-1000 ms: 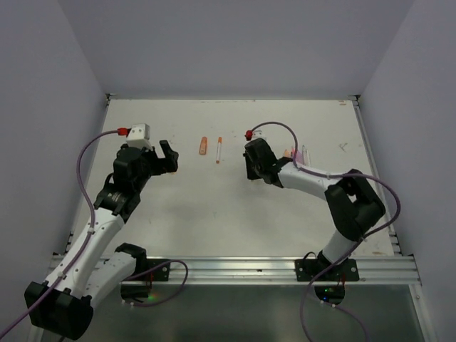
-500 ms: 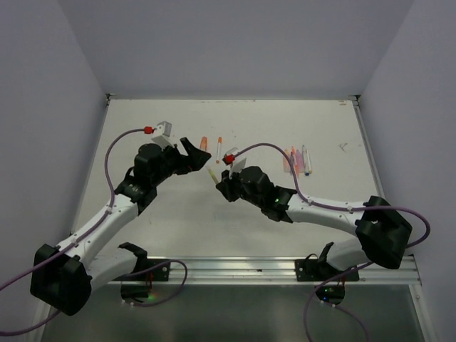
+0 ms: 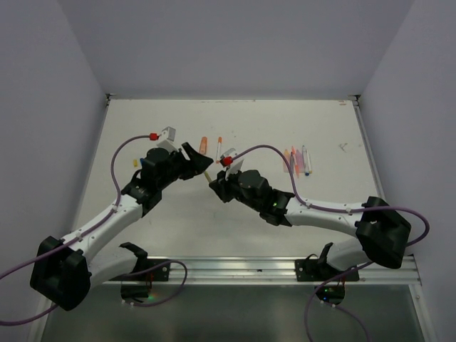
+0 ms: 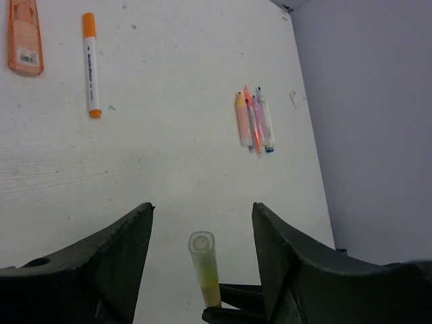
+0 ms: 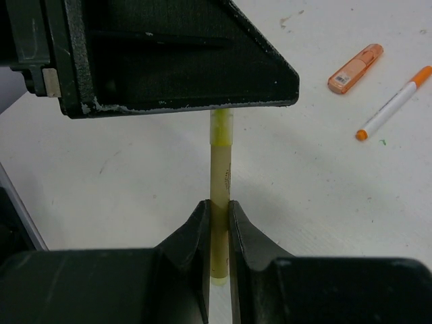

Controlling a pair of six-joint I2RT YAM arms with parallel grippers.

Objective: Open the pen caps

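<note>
My right gripper [image 5: 217,206] is shut on a yellow pen [image 5: 220,175] and holds it above the table's middle [image 3: 209,175]. The pen's translucent yellow cap [image 4: 202,253] points at my left gripper. My left gripper [image 4: 202,209] is open, with one finger on each side of the cap and not touching it. From the right wrist, a left finger [image 5: 169,54] hides the cap's tip [image 5: 221,128]. In the top view the left gripper [image 3: 203,165] and right gripper [image 3: 216,184] meet at the pen.
An orange highlighter [image 3: 204,146] and an orange-and-white marker [image 3: 219,149] lie behind the grippers. A bunch of pink, lilac and orange pens [image 3: 298,160] lies at the right. Small yellow and blue bits [image 3: 138,162] lie by the left arm.
The right gripper came from the right to the middle with the yellow pen. The left gripper moved right until its open fingers flank the cap.
</note>
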